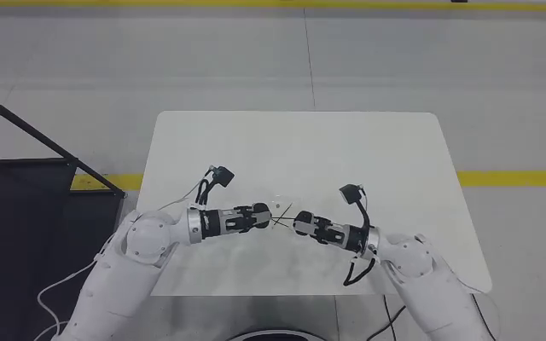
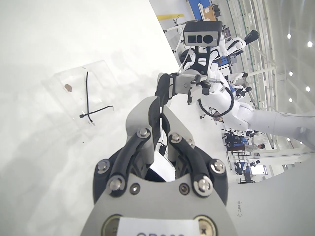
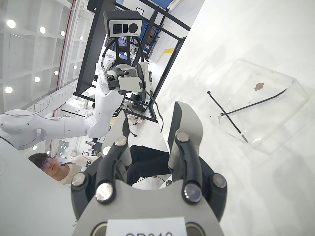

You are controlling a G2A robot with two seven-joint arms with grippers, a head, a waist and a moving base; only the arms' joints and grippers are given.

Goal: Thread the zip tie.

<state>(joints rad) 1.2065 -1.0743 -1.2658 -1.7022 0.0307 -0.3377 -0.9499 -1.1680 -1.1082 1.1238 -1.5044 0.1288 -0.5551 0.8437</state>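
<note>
My left pincer point(image 2: 160, 109) hangs over the white table point(image 1: 384, 153), its pads pinched almost together on a thin black zip tie. From above, the clear tray point(image 2: 103, 74) sits just past it, between both pincers. My wrist views bring out two black zip ties point(image 2: 88, 112) lying crossed inside the tray, near a brown scrap point(image 2: 68, 87). My right pincer point(image 3: 150, 110) gapes wide and empty, near the tray.

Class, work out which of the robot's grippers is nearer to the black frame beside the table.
Left. The left gripper is over the table on the side where the black frame stands; the right gripper sits beyond it, farther away.
</note>
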